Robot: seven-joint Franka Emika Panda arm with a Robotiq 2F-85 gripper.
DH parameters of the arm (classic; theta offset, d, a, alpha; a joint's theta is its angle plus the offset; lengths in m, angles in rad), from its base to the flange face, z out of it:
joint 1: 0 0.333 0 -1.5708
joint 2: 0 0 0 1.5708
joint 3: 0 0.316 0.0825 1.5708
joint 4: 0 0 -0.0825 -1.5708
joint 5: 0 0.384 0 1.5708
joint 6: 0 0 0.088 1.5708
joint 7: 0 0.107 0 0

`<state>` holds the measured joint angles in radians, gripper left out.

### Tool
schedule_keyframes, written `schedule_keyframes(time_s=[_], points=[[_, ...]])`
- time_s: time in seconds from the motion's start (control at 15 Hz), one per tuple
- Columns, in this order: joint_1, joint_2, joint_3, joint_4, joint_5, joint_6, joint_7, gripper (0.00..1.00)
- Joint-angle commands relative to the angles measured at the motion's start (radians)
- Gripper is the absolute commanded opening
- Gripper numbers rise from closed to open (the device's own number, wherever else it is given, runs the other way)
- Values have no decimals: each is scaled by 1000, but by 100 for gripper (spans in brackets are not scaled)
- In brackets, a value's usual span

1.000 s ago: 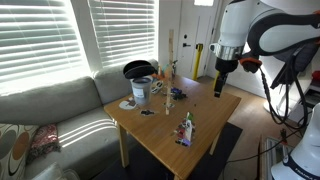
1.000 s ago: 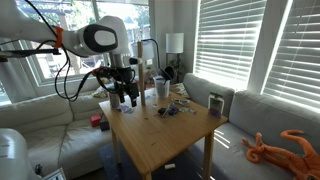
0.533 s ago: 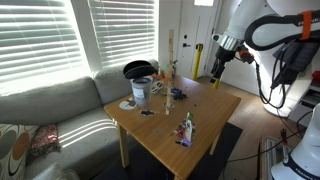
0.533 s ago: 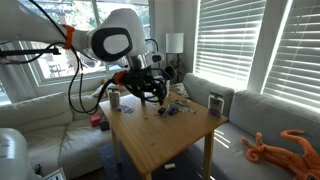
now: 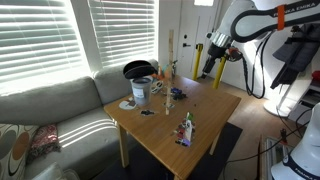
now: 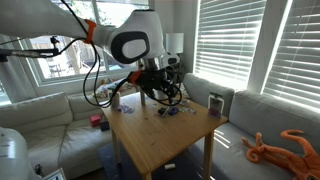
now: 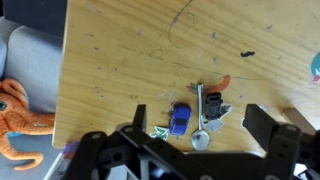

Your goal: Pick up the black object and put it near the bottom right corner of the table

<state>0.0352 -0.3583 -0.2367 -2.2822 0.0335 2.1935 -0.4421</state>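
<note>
The gripper (image 7: 198,118) is hovering, jaws spread wide, over small clutter (image 7: 212,108) on the table (image 7: 110,60), including what may be a blue toy car (image 7: 180,119).

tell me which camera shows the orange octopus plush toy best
An exterior view: the orange octopus plush toy lies mostly in view on the light sofa, arms spread. The wrist view catches only part of it at its left edge. The other exterior view doesn't show it.
</note>
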Motion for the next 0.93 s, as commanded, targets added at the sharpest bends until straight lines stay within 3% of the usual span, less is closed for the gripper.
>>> schedule_keyframes(time_s=[0.0,0.27,0.67,0.87], points=[[-20,25,29,16,15,-2,-3,100],[-20,60,38,41,21,-2,1,100],[7,215,78,107,95,174,8,100],[6,283,105,158,133,156,-11,100]])
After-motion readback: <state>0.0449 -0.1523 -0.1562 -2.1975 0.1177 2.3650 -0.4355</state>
